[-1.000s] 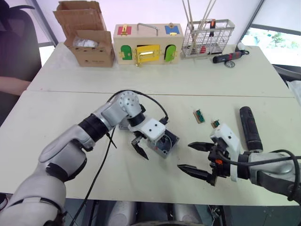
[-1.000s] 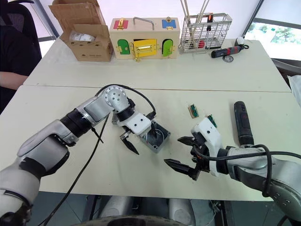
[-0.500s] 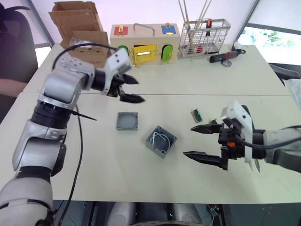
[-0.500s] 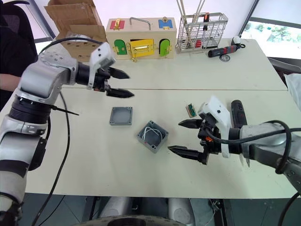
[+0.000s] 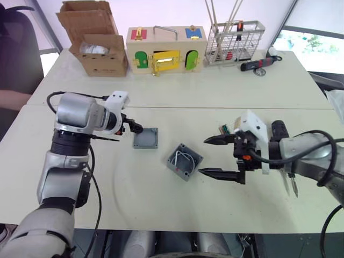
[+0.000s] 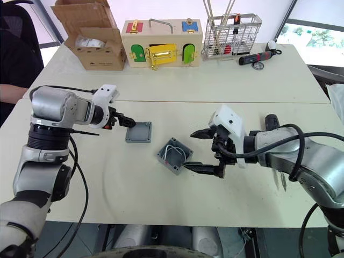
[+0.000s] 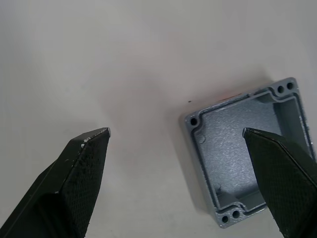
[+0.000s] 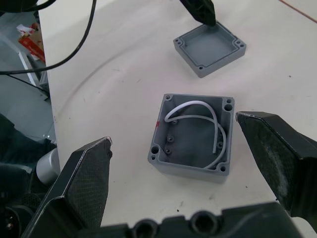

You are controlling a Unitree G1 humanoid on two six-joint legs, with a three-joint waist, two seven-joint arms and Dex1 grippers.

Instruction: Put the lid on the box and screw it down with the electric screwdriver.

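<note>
Left pincer hangs low, fingers spread; right pincer reaches inward, spread wide (both hold nothing).

My arms are silver-grey metal segments with black bands at the joints. A thin black cable loops loosely along the left arm, and another runs over the right forearm. Each wrist ends in a white housing; the one on the right shows a small red mark. My left gripper and right gripper both carry two tapering black fingers with a fine cross-hatched texture.
</note>
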